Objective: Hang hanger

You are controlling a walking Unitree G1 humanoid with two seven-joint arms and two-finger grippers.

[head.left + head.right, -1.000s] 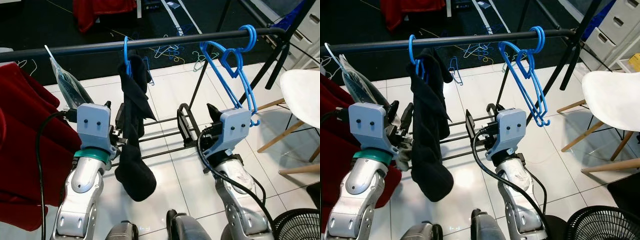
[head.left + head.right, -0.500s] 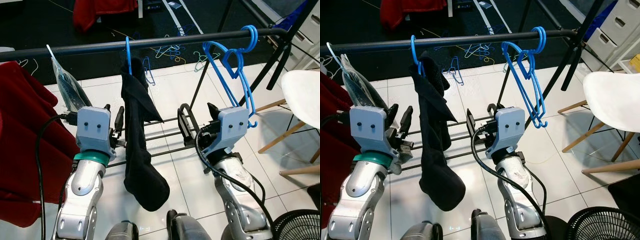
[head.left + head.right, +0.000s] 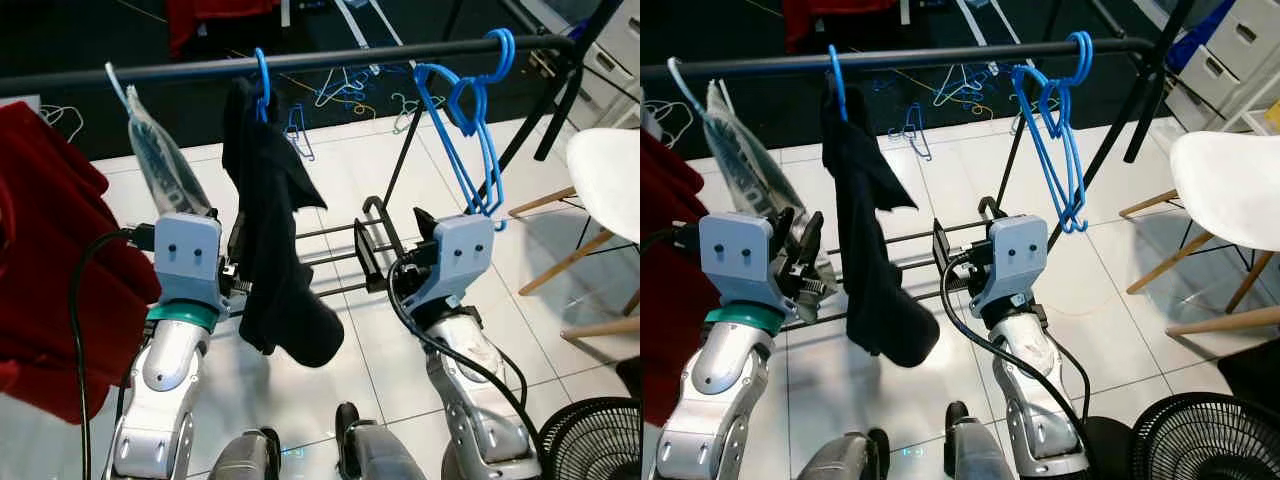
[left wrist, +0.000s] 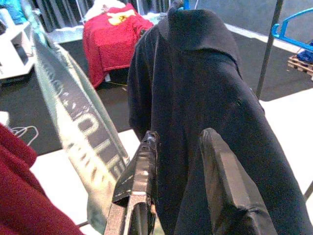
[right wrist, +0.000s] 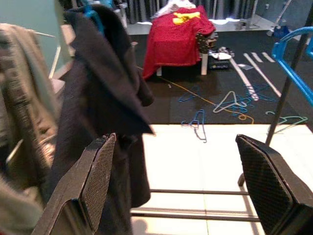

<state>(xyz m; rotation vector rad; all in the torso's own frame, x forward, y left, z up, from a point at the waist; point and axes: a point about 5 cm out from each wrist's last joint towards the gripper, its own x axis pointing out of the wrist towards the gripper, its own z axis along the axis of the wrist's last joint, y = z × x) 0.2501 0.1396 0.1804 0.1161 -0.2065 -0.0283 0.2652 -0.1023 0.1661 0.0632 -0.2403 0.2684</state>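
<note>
A blue hanger (image 3: 262,82) with a black shirt (image 3: 272,230) hangs on the rail (image 3: 330,58). The left gripper (image 4: 181,161) is spread a little beside the shirt. The right gripper (image 5: 183,183) is wide apart, holding nothing.

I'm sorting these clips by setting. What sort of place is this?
Probably a room set up for laundry or clothes handling: a black rail carries a black garment and empty blue hangers, more hangers lie on the dark floor, and a white chair stands on tile.
</note>
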